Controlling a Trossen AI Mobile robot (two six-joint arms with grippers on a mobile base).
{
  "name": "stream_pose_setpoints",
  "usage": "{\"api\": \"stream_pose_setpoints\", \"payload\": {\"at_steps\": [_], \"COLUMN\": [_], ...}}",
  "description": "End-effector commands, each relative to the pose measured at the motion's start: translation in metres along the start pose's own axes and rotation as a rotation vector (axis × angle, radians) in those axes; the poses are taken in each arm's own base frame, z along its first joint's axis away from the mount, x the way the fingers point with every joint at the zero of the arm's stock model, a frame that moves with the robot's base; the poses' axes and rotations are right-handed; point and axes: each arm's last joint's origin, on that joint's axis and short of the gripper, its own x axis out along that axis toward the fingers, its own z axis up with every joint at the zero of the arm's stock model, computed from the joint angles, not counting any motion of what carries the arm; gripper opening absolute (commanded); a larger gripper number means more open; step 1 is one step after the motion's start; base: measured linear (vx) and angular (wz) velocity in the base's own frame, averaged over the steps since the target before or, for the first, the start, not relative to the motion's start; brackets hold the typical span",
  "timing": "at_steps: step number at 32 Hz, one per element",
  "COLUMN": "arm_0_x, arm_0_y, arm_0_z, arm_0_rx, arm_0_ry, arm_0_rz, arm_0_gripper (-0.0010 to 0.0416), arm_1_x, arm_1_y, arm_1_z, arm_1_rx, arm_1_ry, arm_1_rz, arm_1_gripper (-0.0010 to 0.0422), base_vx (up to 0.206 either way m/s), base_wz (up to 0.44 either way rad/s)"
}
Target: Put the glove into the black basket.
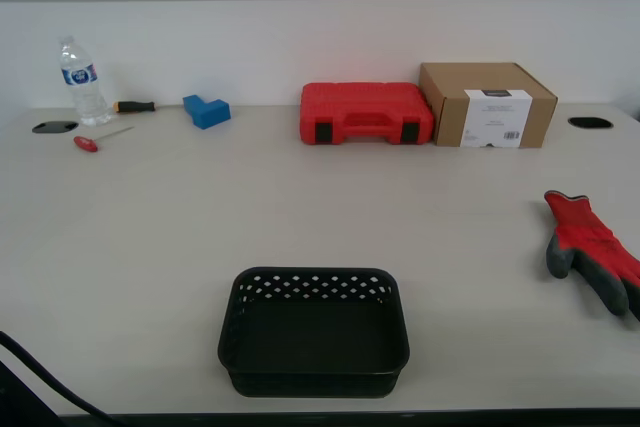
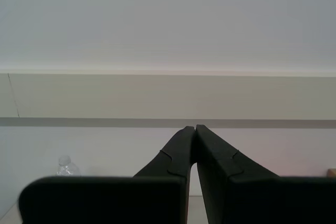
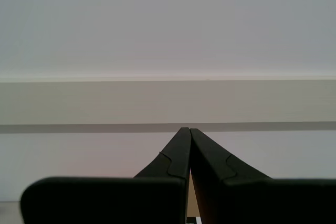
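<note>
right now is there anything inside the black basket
Nothing shows inside the black basket: its dark floor looks bare. The near wall hides a thin strip of floor behind it. The glove lies on the table, apart from the basket, toward the exterior view's right.

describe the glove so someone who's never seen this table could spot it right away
Start at the black basket near the table's front edge, then look toward the exterior view's right edge. The glove lies flat there, alone on bare tabletop. It is soft red knit with dark grey fingertips, unlike the hard red tool case against the back wall.
</note>
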Motion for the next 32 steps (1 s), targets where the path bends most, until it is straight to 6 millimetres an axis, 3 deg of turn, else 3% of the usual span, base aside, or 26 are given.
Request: {"api": "stream_pose_setpoints", "payload": {"at_steps": [1, 4, 15, 31, 32], "arm_0_x": [0.001, 0.004, 0.019, 0.030, 0.030], "arm_0_y": [-0.001, -0.004, -0.018, -0.031, -0.033], "arm_0_z": [-0.001, -0.011, -0.058, -0.163, -0.177], "arm_0_rx": [-0.045, -0.139, -0.125, 0.006, 0.024], "arm_0_ry": [0.003, 0.079, 0.352, 0.798, 0.855], "arm_0_rz": [-0.016, -0.079, -0.150, -0.211, -0.218], "arm_0_gripper": [0.0001, 0.0001, 0.0001, 0.0001, 0.0001], "arm_1_x": [0.000, 0.000, 0.000, 0.000, 0.000], "arm_1_y": [0.000, 0.000, 0.000, 0.000, 0.000], "arm_1_z": [0.001, 0.001, 0.001, 0.001, 0.001], "arm_1_rx": [0.000, 0.000, 0.000, 0.000, 0.000], "arm_1_ry": [-0.005, -0.005, -0.005, -0.005, -0.004], "arm_1_rz": [-0.002, -0.003, -0.002, -0.002, -0.002], "arm_1_gripper": [0.0000, 0.0000, 0.0000, 0.0000, 0.0000], "base_vx": [0.000, 0.000, 0.000, 0.000, 0.000], "base_wz": [0.000, 0.000, 0.000, 0.000, 0.000]}}
